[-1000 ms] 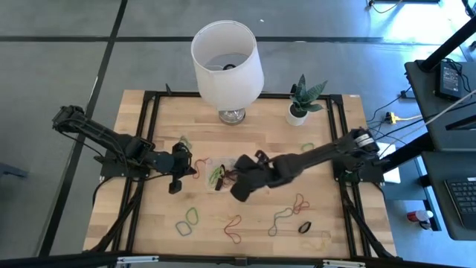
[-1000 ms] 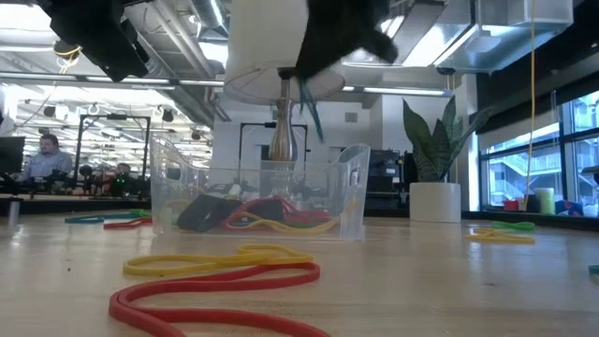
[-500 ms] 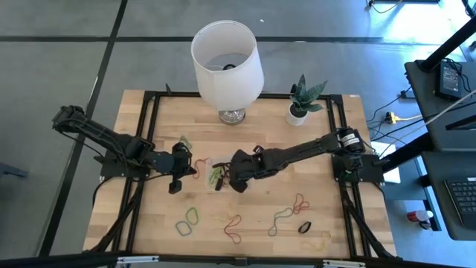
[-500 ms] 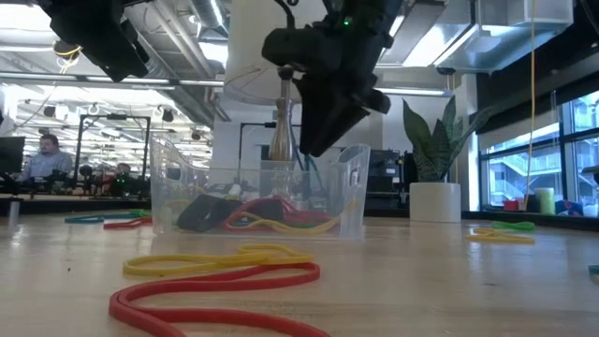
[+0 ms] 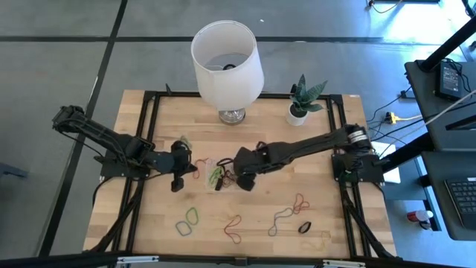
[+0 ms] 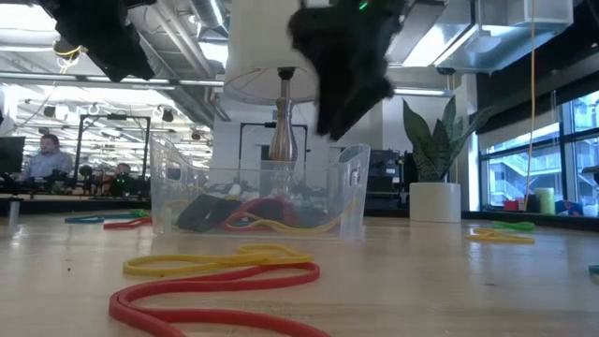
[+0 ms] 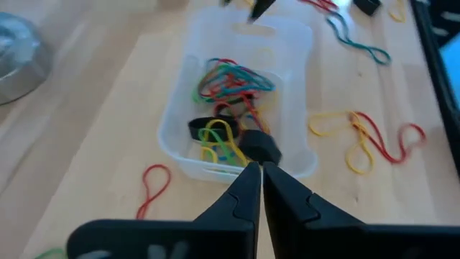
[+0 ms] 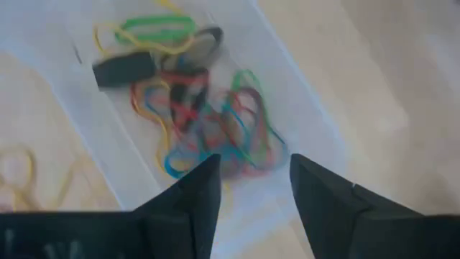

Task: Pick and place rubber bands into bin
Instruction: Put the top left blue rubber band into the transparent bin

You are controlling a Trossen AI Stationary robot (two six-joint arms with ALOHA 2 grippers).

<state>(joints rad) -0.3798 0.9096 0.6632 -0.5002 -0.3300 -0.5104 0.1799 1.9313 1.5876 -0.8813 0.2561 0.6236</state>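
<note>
While right gripper [image 8: 248, 183] hovers over bin [image 7: 295, 155], fingers spread, empty, rubber bands [image 8: 215, 129] lie heaped below; left gripper [image 7: 260, 188] pressed together beside bin, waiting.

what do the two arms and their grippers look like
Both arms are dark, near black, built of slim jointed links, each mounted at a table side. The right arm shows a pale silver band near its base; black cables run along both. The left gripper has two black, wedge-shaped fingers tapering to narrow tips. The right gripper has the same flat black fingers.
</note>
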